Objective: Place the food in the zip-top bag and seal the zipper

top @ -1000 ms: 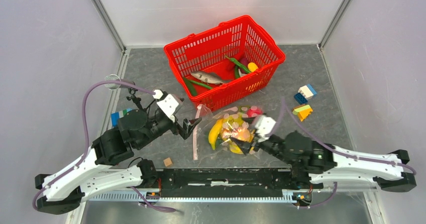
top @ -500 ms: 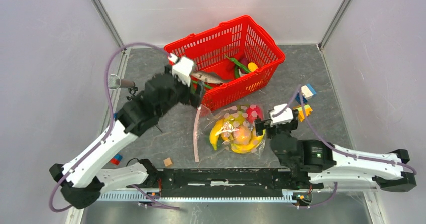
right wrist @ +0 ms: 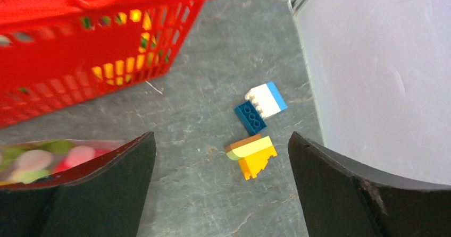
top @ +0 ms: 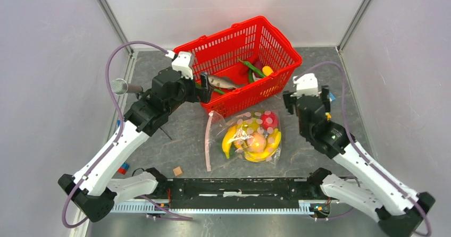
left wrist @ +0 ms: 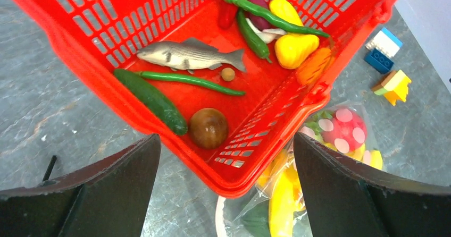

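Hangs over red mesh plastic basket (left wrist: pixel 80 37) with left fingers (left wrist: pixel 114 189) apart (right fingers (right wrist: pixel 95 189) likewise); may snag its wall reaching glossy toy vegetables (left wrist: pixel 151 100).

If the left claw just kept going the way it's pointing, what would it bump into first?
Probably the red basket: the open left gripper points nearly level across it, toward the far wall. Depth is hard to judge, so rim or far wall could come first.

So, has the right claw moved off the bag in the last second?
Yes. The right claw left the zip-top bag, swinging farther back and rightward, now beside the red basket's right corner.
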